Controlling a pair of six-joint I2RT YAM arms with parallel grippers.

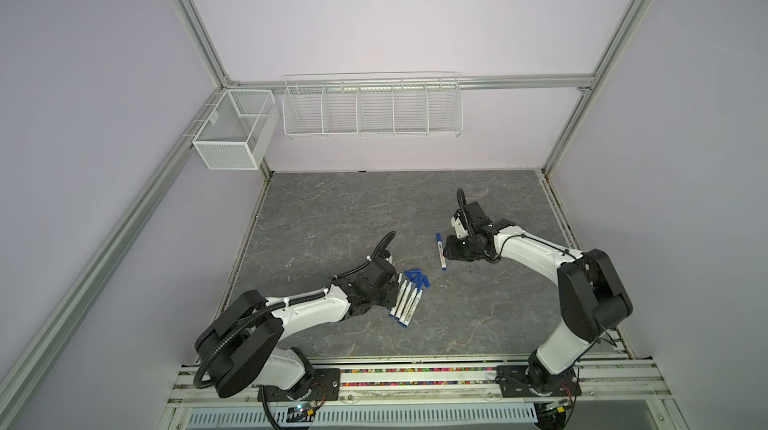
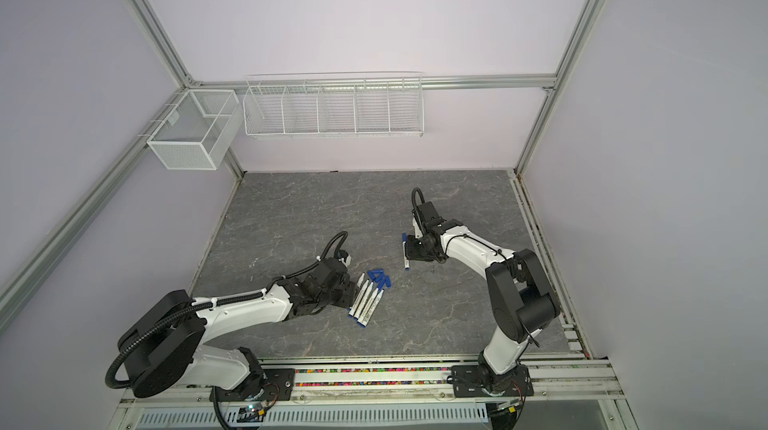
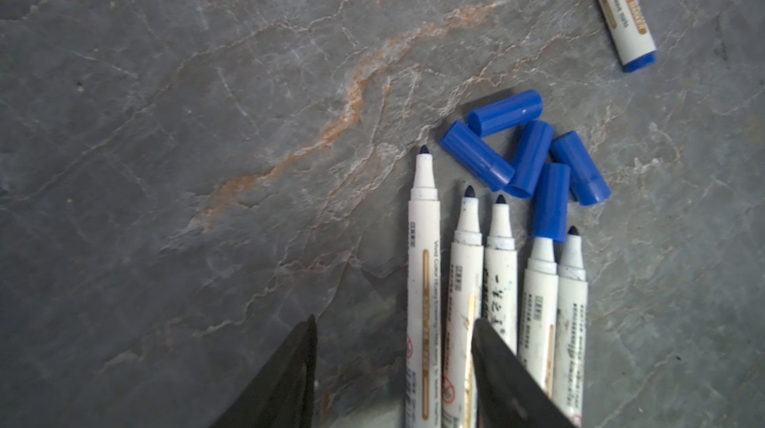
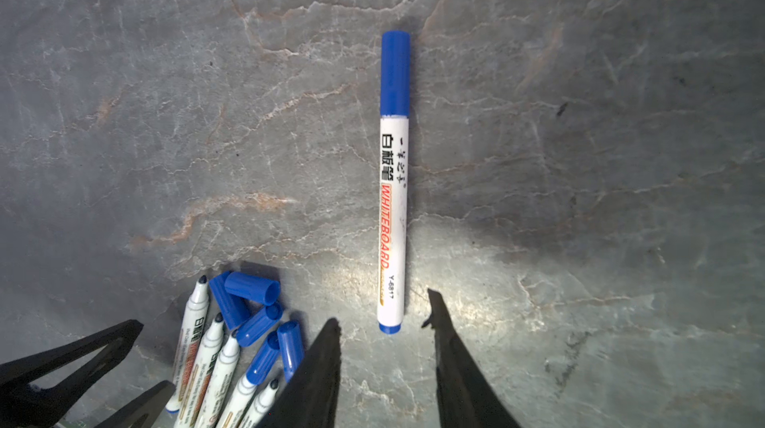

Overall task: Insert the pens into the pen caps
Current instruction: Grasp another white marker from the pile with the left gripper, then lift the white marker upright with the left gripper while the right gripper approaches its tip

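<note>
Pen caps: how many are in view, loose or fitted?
6. Five pen caps cluster at the tips of the row of pens, one seemingly over a tip; the sixth caps the lone pen. None looks hidden.

White links [image 1: 311, 311], black joints [image 1: 590, 295], corrugated black cable [image 1: 459, 197]; left tool [image 3: 394, 319] black, tapered.

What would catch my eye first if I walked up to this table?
Five white marker pens lie side by side on the grey stone-look table, a huddle of blue caps at their mostly bare tips; two pens show between the left arm's black fingers. One capped pen lies alone, apart, just ahead of the right arm's open fingers.
</note>
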